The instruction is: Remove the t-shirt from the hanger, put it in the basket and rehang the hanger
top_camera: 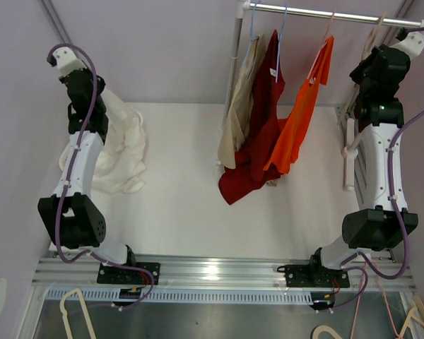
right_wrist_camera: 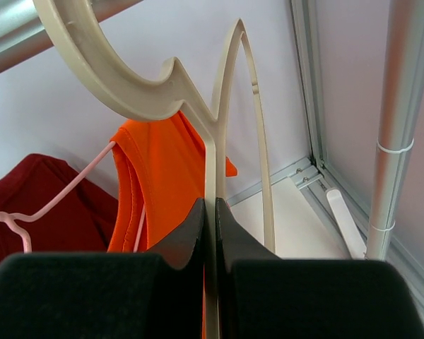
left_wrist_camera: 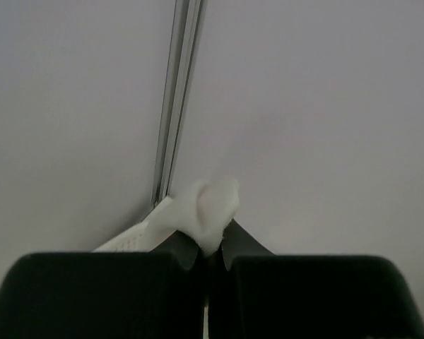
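A white t-shirt [top_camera: 124, 148] hangs in a bunch at the left, its lower part resting on the table. My left gripper [top_camera: 83, 83] is raised above it and shut on a fold of the white cloth [left_wrist_camera: 210, 208]. My right gripper [top_camera: 377, 62] is high at the right, by the clothes rail [top_camera: 325, 13]. It is shut on the thin bar of a bare cream hanger [right_wrist_camera: 210, 152], whose hook curves up to the rail [right_wrist_camera: 7, 28]. The hanger's top also shows in the top view [top_camera: 374, 34].
A beige garment [top_camera: 240, 99], a dark red one [top_camera: 258, 141] and an orange one [top_camera: 300, 120] hang from the rail on hangers. The rack's right post [right_wrist_camera: 399, 127] stands close by. A white bar [top_camera: 350, 152] lies by the right arm. Spare hangers [top_camera: 78, 304] lie below the arm bases.
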You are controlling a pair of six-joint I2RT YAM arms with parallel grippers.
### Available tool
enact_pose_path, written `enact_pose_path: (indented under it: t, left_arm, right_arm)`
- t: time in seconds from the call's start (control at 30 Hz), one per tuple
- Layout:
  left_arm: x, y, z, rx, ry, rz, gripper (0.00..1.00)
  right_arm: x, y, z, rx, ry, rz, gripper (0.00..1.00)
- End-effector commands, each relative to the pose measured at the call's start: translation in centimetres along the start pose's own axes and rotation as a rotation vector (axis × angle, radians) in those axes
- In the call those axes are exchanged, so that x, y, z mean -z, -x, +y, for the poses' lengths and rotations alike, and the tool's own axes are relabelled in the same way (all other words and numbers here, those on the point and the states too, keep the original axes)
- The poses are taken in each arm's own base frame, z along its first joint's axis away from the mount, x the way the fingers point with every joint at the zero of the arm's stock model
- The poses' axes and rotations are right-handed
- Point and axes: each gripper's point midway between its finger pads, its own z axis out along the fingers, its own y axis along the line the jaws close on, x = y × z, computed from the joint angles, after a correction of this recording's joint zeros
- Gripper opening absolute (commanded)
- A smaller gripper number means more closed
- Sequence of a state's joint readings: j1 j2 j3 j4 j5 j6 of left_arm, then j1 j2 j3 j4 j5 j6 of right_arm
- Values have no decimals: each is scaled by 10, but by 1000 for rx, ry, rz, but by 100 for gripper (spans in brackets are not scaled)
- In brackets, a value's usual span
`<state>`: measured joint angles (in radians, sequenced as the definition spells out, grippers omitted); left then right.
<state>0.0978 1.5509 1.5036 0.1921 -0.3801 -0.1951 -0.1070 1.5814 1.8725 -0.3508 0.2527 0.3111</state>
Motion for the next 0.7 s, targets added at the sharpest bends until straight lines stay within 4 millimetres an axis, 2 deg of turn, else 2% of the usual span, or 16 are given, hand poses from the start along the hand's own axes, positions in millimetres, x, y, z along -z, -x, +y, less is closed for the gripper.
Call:
enact_pose_path:
  t: [0.0,0.13,0.17,0.2,0.27,0.3,0.33,0.37,0.4,0.43,0.47,0.5,0.57,0.6,0.67]
  left_arm:
    - [4,-15,15,32,79,26,1]
    - [9,-68,42,-11,215,175,1]
    - [14,-79,49,-30,256,237,1]
    - [13,-104,57,-56,297,303,1]
    - [7,-105,63,-60,358,349,1]
    - [19,-129,75,-117,408,462,1]
    - [12,-141,78,-134,441,501,2]
    - [14,-149,81,-133,465,536,7]
    - [16,-146,80,-138,473,563,20]
    - [16,-154,82,-141,476,585,24]
    - [16,-154,78,-132,455,593,24]
    - [21,-164,81,-139,455,608,28]
    - [19,-149,75,-97,421,556,44]
    - [23,-155,77,-100,418,564,68]
    - [22,-140,75,-88,410,540,99]
  right_arm:
    - [7,-62,-26,51,-78,208,4]
    - [14,-56,-26,55,-73,198,7]
    - [16,-52,-28,58,-85,190,22]
    - [19,-49,-29,60,-87,185,29]
    - [22,-44,-30,67,-96,170,41]
    - [25,-36,-29,68,-96,154,42]
    - [27,-32,-30,72,-98,147,43]
    - [29,-27,-30,73,-100,137,45]
    - [31,-24,-31,81,-108,133,45]
    - [33,-13,-29,78,-105,112,45]
    - [35,-9,-28,81,-106,105,45]
    - [37,-5,-29,82,-111,102,45]
    - [42,3,-27,83,-106,87,45]
    - [43,6,-27,82,-109,82,45]
    - [48,12,-25,77,-102,77,48]
